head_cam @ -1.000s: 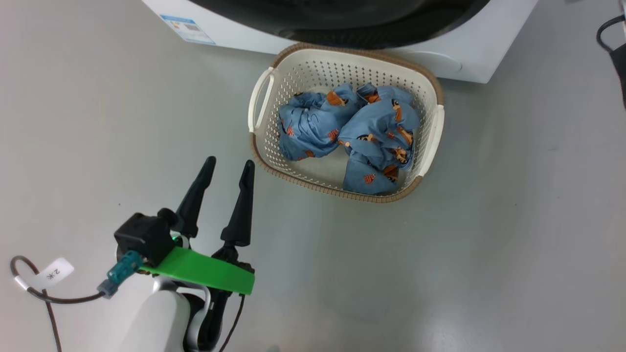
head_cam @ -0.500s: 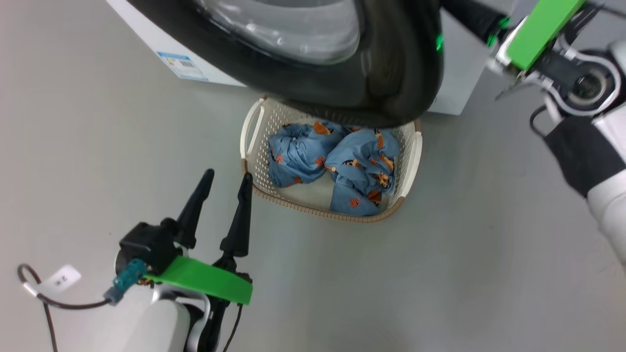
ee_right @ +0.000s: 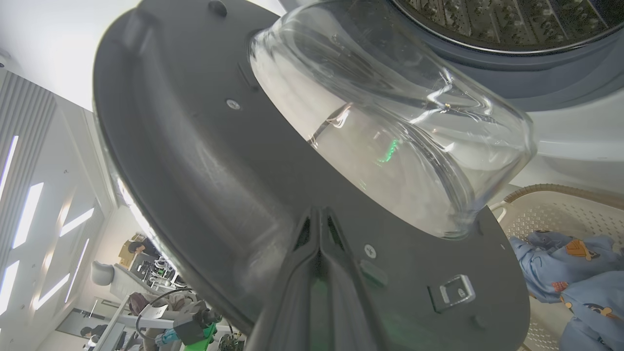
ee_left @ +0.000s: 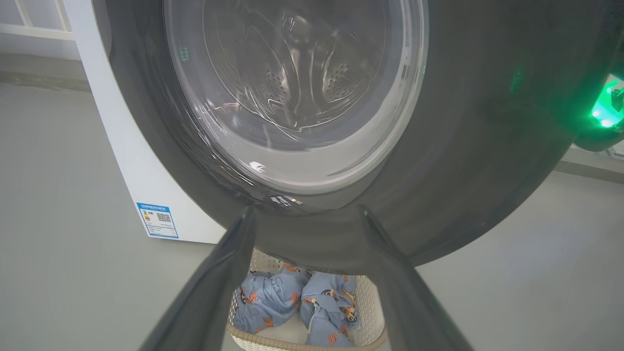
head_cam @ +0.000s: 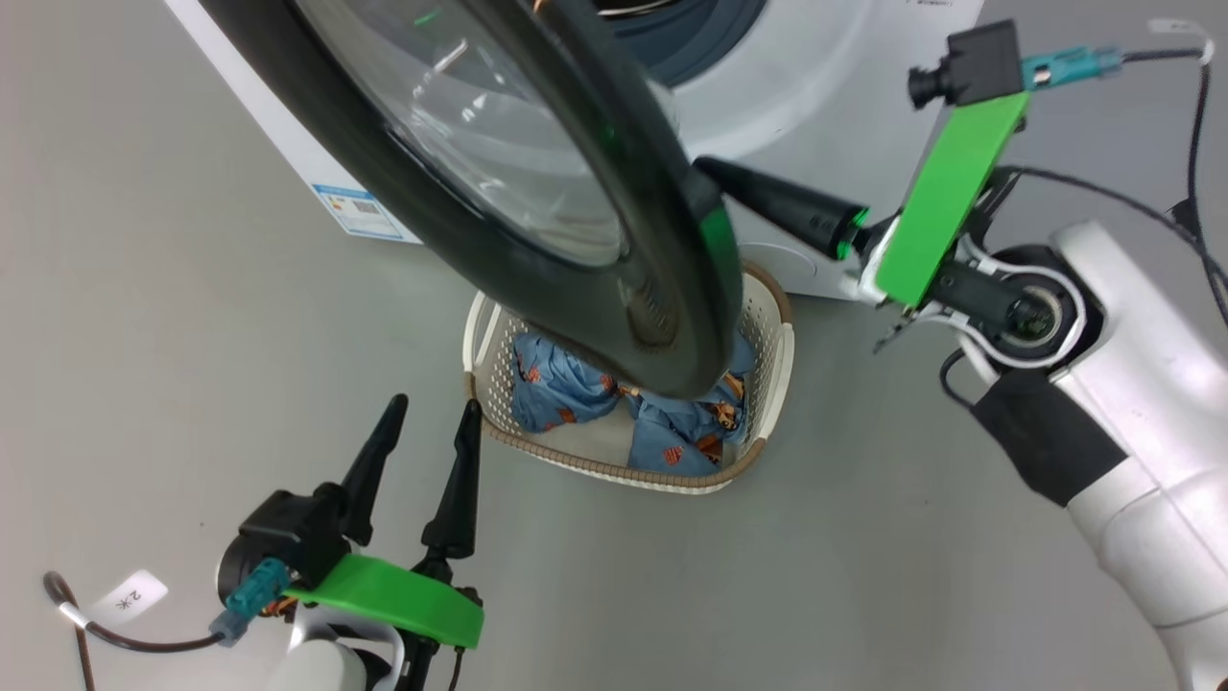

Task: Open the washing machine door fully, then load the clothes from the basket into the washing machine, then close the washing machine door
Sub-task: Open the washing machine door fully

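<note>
Blocking the basket: we see the door (head_cam: 499, 192) standing out from the machine (head_cam: 767, 96), its black rim hanging over the far half of the basket (head_cam: 595, 467) and hiding that half from our head camera.
Door: partly open, with its free edge toward our right arm. The glass bowl (ee_right: 390, 122) bulges toward the drum (ee_right: 487, 19), and a metal latch (ee_right: 456, 292) sits on the inner face near that edge.
Right gripper (head_cam: 715, 171): fingers clenched together with nothing between them, their tips against the door's inner face just below the glass bowl.
Left gripper (head_cam: 432, 406): fingers spread wide and gripping nothing. It hovers over the floor (head_cam: 192, 336) just beside the basket's near left corner and points at the door's outer face.
Clothes (head_cam: 556, 384): two crumpled light-blue pieces lying side by side in the basket, touching each other.
Basket: on the floor just in front of the machine, under the door's lower rim.
Machine: we see the drum mouth uncovered, a grey-blue gasket (ee_right: 536, 73) around it and a blue sticker (head_cam: 363, 211) low on the white front.
Around us: a dark cable with a white tag (head_cam: 129, 600) trails beside our left wrist.
</note>
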Robot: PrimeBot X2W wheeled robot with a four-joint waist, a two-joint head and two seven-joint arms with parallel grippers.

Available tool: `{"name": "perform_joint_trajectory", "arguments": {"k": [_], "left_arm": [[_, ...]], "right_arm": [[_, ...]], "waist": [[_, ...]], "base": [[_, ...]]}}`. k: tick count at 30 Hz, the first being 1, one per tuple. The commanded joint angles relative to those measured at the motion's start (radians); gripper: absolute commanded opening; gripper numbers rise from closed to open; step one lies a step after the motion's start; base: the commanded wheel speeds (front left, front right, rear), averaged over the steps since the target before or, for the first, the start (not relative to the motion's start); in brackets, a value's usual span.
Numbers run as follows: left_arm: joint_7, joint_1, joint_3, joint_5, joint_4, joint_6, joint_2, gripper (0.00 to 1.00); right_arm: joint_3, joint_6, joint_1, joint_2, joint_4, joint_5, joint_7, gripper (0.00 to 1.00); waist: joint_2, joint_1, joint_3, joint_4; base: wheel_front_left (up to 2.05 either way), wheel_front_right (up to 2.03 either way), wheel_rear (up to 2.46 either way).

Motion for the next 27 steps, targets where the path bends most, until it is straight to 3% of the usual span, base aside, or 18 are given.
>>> {"name": "perform_joint_trajectory", "arguments": {"k": [1, 25, 27], "left_arm": [[-0.006, 0.004, 0.034, 0.008, -0.019, -0.002, 0.025, 1.0], [-0.006, 0.025, 0.034, 0.016, -0.019, -0.002, 0.025, 1.0], [-0.006, 0.027, 0.036, 0.019, -0.015, -0.002, 0.025, 1.0]], "right_arm": [[0.016, 0.003, 0.029, 0.027, -0.039, 0.004, 0.008, 0.0], [0.123, 0.003, 0.121, 0.114, -0.081, -0.011, 0.02, 0.0], [0.125, 0.003, 0.124, 0.109, -0.072, -0.027, -0.002, 0.27]], "waist": [[0.0, 0.0001, -0.014, -0.001], [0.0, 0.0001, -0.072, 0.024], [0.0, 0.0001, -0.079, 0.016]], "base": [[0.0, 0.0, 0.0], [0.0, 0.0, 0.0], [0.0, 0.0, 0.0]]}}
